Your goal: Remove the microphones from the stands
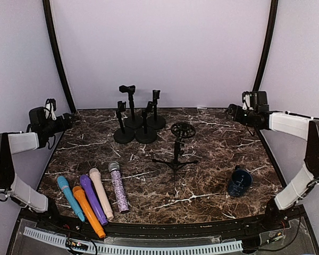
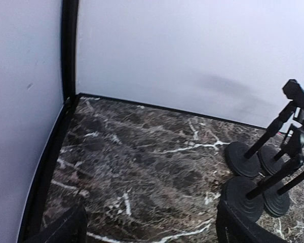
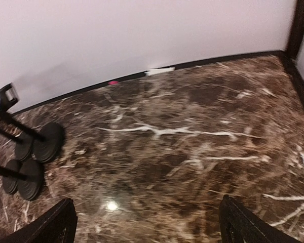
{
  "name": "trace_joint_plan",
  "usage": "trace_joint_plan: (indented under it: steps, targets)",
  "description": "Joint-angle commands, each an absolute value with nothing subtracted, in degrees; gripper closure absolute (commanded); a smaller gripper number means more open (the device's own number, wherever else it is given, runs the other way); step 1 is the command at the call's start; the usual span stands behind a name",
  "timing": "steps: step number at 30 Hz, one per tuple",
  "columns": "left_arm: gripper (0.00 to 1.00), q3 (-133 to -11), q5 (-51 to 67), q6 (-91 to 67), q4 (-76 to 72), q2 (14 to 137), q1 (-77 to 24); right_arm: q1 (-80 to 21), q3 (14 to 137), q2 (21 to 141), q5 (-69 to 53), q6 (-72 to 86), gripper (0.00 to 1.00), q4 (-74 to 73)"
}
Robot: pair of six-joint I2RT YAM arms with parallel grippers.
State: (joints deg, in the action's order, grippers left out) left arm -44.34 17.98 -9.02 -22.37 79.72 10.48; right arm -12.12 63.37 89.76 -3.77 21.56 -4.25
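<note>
The left claw (image 1: 69,121) is spread: in the left wrist view its two fingers (image 2: 66,230) stand at opposite lower corners with only bare table (image 1: 212,149) between them, and it pinches nothing. The right claw (image 1: 231,111) is likewise spread, with its fingers (image 3: 248,223) wide apart and nothing between them. Both claws hang above the left and right sides of the table and face forward toward the far wall. The microphones (image 1: 93,199) lie flat in a row of five on the table, back toward the arm bases from the left claw and slightly inward of it, well apart from the right claw. The row runs from the blue microphone (image 1: 70,197), on the side nearest the left arm, to the glittered microphone (image 1: 118,187) on the inner side. Four round-base stands (image 1: 145,134) are grouped ahead of the left claw and inward of it; the left wrist view shows them at its right edge, and the right wrist view shows them at its left edge. The tripod stand (image 1: 176,159), topped by a round cradle, is upright between the two claws and nearer the arm bases than either. All the stands are well apart from the microphones. A blue cup (image 1: 239,181) sits on the table, back toward the arm bases from the right claw.
</note>
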Motion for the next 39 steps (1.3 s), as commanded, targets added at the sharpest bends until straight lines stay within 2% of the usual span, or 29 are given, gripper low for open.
trace_joint_plan:
  steps: [1,11,18,27,32,34,37,39]
  targets:
    - [0.10,-36.31,21.36,-10.87,-32.36,76.02,15.73,-5.22,53.34,83.23,-1.48,20.47,0.01,6.80]
    - [0.07,-22.21,18.37,-10.76,-54.35,78.17,16.24,-0.89,24.40,65.45,11.96,11.92,0.01,38.94]
    - [0.05,-16.90,15.89,-7.79,-60.07,81.43,15.88,-0.80,9.77,67.30,16.69,7.16,0.01,59.12]
    - [0.05,-10.83,17.49,-5.74,-64.00,75.60,15.58,-0.91,9.31,80.74,15.92,3.84,0.01,75.13]
    - [0.05,-9.60,17.79,-4.88,-62.83,73.32,15.35,-1.01,11.38,88.66,14.90,3.32,0.01,78.11]
    - [0.05,-9.80,17.97,-4.69,-62.80,73.53,15.28,-1.15,12.83,87.91,15.57,3.46,0.01,74.00]
    - [0.05,-10.17,17.73,-4.74,-62.51,73.85,15.16,-1.49,11.66,88.81,16.99,3.30,0.01,78.18]
    - [0.05,-10.08,17.44,-4.81,-62.49,73.70,15.13,-1.88,12.21,88.23,17.26,3.23,0.01,75.80]
